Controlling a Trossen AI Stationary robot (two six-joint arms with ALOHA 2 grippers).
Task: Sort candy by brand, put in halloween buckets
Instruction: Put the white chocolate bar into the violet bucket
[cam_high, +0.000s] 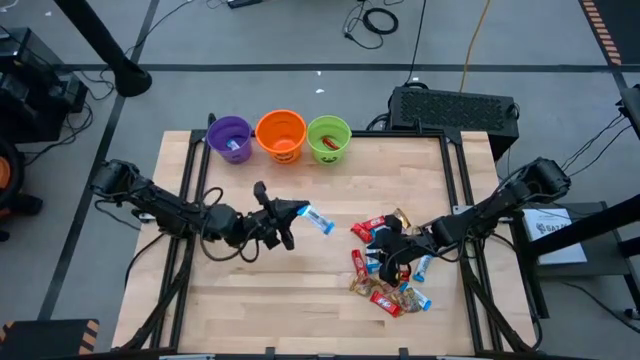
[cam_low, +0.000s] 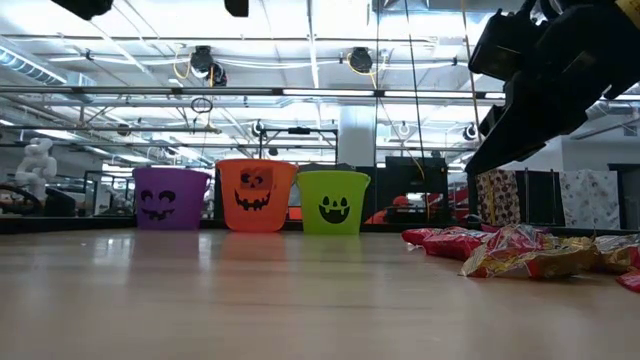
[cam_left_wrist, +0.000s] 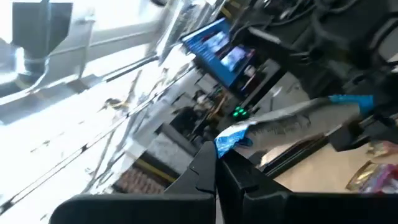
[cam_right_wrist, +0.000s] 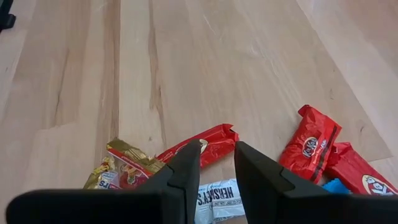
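Wooden table (cam_high: 300, 290) space is shared by three buckets (cam_high: 282, 135) lined at the far edge and a candy pile (cam_high: 385, 270) under the right gripper (cam_right_wrist: 216, 163), whose fingers are parted slightly around nothing, so two bars could be pinched together. A blue-wrapped bar (cam_high: 318, 220) is clamped by one end in the closed left gripper (cam_high: 292, 212), well short of the buckets, and could be shaken loose or dropped into the wrong pail.

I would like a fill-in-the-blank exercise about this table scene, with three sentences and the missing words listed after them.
1. The left end effector is shut on a candy bar whose wrapper is ____.
2. In the row of three buckets, the orange bucket stands between the purple bucket and the ____ one.
3. The right end effector hangs above the candy pile with its fingers ____.

Missing words: blue; green; open
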